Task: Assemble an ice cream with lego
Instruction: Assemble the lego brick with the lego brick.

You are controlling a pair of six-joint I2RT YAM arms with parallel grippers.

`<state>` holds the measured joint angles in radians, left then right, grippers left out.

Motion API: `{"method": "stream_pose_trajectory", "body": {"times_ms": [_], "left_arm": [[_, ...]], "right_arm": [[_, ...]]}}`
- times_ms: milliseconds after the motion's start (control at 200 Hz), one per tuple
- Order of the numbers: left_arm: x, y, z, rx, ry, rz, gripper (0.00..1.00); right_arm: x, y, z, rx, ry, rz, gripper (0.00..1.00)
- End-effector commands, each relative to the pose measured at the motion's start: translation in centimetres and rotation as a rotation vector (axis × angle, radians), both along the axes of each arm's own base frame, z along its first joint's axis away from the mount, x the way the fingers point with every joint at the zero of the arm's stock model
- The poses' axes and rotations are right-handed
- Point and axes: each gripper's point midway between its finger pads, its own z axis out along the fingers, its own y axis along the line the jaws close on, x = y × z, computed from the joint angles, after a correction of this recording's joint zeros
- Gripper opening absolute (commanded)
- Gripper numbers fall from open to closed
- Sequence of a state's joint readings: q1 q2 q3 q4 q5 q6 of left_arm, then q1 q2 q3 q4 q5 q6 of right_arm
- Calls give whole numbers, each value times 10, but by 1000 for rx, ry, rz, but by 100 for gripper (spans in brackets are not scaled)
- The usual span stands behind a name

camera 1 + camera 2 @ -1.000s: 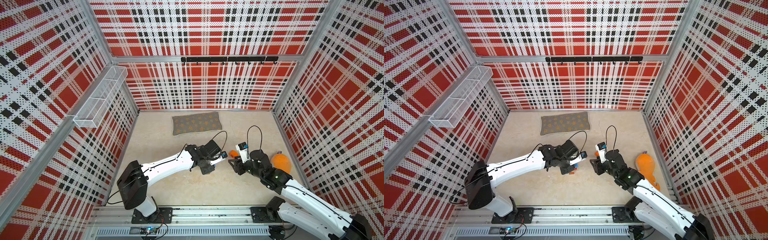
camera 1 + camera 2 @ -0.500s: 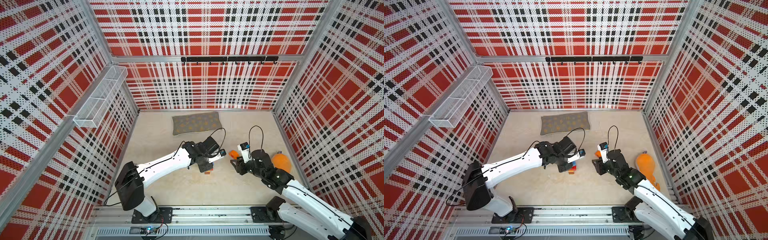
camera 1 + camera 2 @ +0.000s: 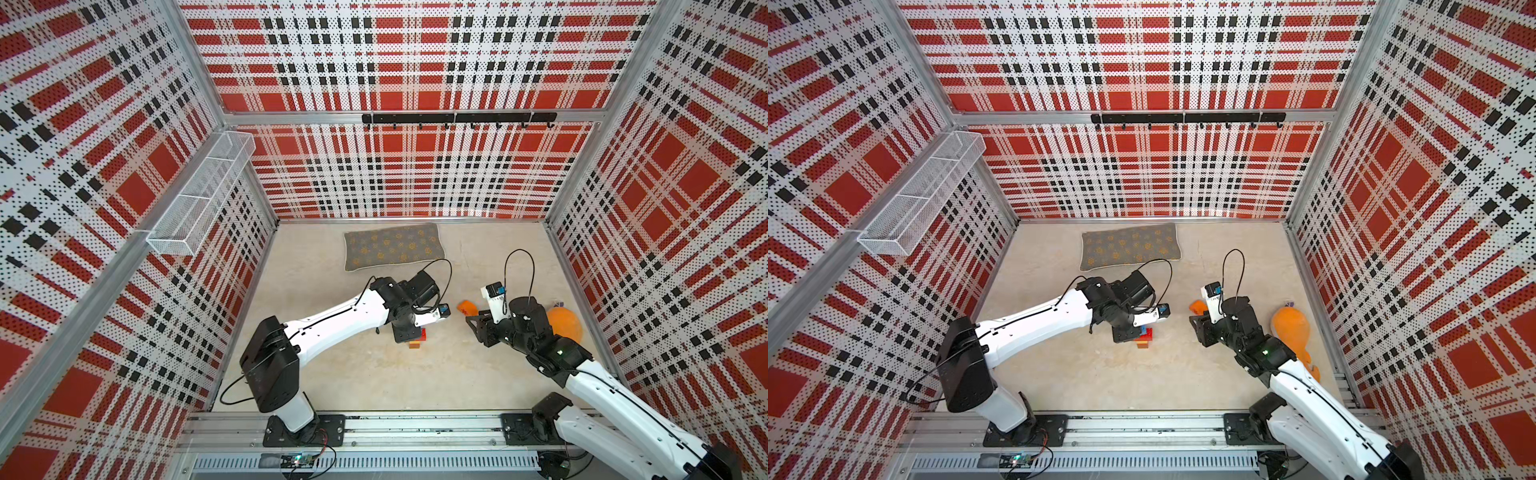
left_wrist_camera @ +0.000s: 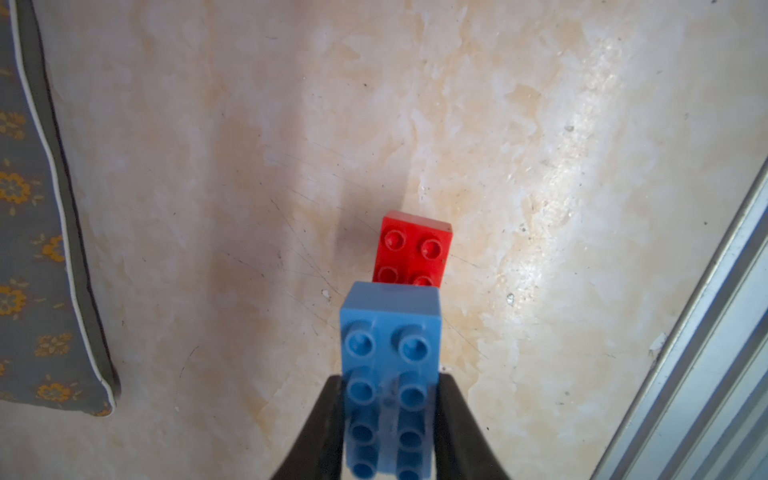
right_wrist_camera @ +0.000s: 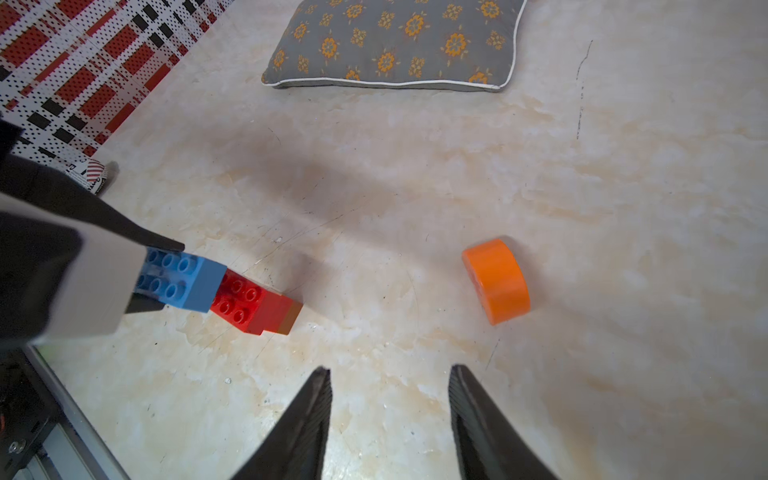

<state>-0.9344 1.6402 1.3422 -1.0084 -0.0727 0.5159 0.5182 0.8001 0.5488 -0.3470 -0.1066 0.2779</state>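
My left gripper (image 4: 390,376) is shut on a blue lego brick (image 4: 390,332), studs facing the wrist camera. Just beyond the brick stands a short stack with a red studded top (image 4: 411,253) and a brown-orange base (image 5: 293,318). The right wrist view shows the blue brick (image 5: 183,280) at the edge of that red top (image 5: 239,297); whether they touch I cannot tell. In both top views the left gripper (image 3: 405,332) hides most of the stack (image 3: 417,340). The orange dome brick (image 5: 496,280) lies alone on the floor near my right gripper (image 5: 390,369), which is open and holds nothing.
A grey flowered cushion (image 3: 392,247) lies at the back of the floor. A big plain orange round object (image 3: 563,324) sits behind the right arm by the right wall. A wire basket (image 3: 199,195) hangs on the left wall. An aluminium rail (image 3: 395,428) runs along the front.
My left arm has barely moved, still holding the blue brick over the red stack. The right arm and the orange dome have hardly moved.
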Motion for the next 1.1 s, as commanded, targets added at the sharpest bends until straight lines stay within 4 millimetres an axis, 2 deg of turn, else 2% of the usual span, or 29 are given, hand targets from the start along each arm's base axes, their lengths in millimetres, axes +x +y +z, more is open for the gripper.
{"method": "stream_pose_trajectory", "body": {"times_ms": [0, 215, 1092], "left_arm": [[2, -3, 1, 8, -52, -57, 2], [2, -12, 14, -46, -74, -99, 2], [8, -17, -9, -19, -37, -141, 3]], "right_arm": [[0, -1, 0, 0, -3, 10, 50], [-1, -3, -5, -3, 6, 5, 50], [-4, -7, -16, -1, 25, 3, 51]]}}
